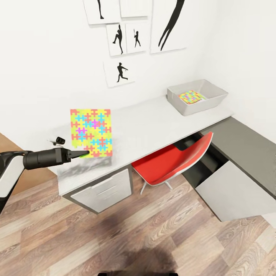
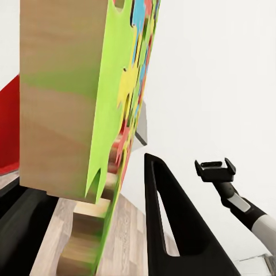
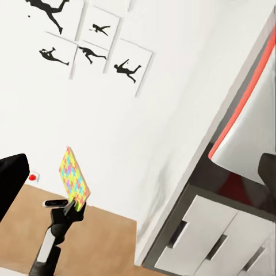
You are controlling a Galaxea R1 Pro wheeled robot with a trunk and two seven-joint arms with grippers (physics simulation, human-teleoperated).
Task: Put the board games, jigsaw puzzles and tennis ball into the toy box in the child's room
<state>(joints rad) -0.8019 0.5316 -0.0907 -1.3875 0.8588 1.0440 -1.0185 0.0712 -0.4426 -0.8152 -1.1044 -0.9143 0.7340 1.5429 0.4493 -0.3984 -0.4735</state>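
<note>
My left gripper [image 1: 85,154] is shut on the lower edge of a jigsaw puzzle [image 1: 91,132], a thin multicolour board held upright just above the left end of the table [image 1: 153,122]. In the left wrist view the puzzle [image 2: 123,86] stands edge-on beside one black finger [image 2: 172,230]. The right wrist view shows the same puzzle [image 3: 73,178] from afar. The grey toy box [image 1: 214,92] stands at the table's far right, with a second jigsaw puzzle [image 1: 190,96] lying in it. My right gripper [image 2: 214,168] hangs open and empty, low beside the desk.
A red chair [image 1: 172,161] is tucked under the middle of the table. White drawers [image 1: 103,191] sit below its left end, and the dark grey corner section [image 1: 245,145] runs along the right. Black silhouette prints [image 1: 120,73] hang on the wall. Wood floor lies in front.
</note>
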